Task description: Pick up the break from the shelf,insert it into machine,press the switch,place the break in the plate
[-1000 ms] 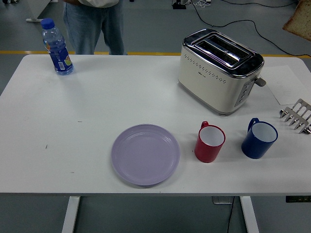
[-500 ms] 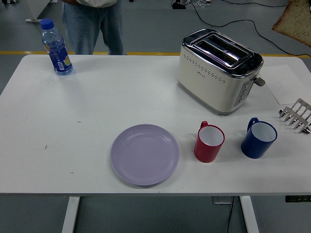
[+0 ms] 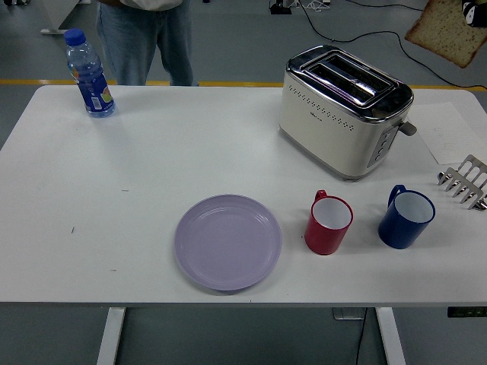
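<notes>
A slice of bread (image 3: 444,32) hangs in the air at the top right, above and to the right of the toaster (image 3: 342,111). Only a black bit of my right hand (image 3: 476,13) shows at the picture's top right corner, holding the slice by its right edge. The cream and chrome toaster stands on the table with its two slots empty and its lever (image 3: 409,128) on the right end. The wire shelf (image 3: 465,181) at the right edge has no bread in it. The lilac plate (image 3: 227,242) lies bare near the front edge. My left arm is out of view.
A red mug (image 3: 329,223) and a blue mug (image 3: 406,217) stand in front of the toaster. A blue water bottle (image 3: 89,74) stands at the far left. A person in jeans (image 3: 147,38) stands behind the table. A sheet of paper (image 3: 450,131) lies right of the toaster.
The bread slice has moved left, further into view and toward the toaster, with my right hand now showing at the corner. Nothing on the table has moved.
</notes>
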Robot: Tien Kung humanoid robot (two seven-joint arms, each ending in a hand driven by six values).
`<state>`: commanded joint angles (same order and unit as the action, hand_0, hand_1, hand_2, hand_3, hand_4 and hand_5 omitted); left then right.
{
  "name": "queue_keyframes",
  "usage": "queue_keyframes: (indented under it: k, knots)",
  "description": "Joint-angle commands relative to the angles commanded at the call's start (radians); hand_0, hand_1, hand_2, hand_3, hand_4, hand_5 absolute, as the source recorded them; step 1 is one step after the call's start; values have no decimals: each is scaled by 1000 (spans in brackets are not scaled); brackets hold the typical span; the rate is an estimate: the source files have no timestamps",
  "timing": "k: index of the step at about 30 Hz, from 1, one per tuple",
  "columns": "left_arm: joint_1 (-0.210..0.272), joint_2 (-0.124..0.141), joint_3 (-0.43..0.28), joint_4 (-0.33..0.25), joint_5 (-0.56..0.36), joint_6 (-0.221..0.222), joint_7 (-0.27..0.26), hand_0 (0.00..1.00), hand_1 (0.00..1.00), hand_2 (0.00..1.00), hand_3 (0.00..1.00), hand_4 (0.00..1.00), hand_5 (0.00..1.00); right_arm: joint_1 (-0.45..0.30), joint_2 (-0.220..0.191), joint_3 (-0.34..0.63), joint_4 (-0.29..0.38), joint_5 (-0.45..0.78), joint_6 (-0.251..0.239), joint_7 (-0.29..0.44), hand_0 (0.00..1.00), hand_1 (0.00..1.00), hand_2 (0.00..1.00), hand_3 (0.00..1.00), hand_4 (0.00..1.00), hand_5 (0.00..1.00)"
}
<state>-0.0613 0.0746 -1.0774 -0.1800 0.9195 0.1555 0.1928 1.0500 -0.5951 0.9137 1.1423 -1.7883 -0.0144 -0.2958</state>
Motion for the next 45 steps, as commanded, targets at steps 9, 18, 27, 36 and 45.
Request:
queue_keyframes:
  k: [9,18,27,36,45]
  knots:
    - [0,0,3,0,-1,1,2,704,730,717,594,373,835,14,31,-21,-28,1,-31,40,335,378,484,527,345,2]
    - [5,-1,-2,0,8,0,5,704,730,717,593,372,834,29,83,-43,-66,4,-54,57,336,377,479,523,344,2]
    - [5,1,3,0,7,0,4,704,731,717,593,373,834,37,122,-76,-101,11,-115,94,329,368,470,510,385,2]
    - [2,1,10,0,-3,1,2,704,731,717,593,373,834,41,145,-95,-124,8,-166,120,321,361,460,503,402,2]
    - [0,1,11,0,-1,0,3,704,730,717,593,373,833,46,182,-107,-148,11,-182,131,315,341,456,497,407,2]
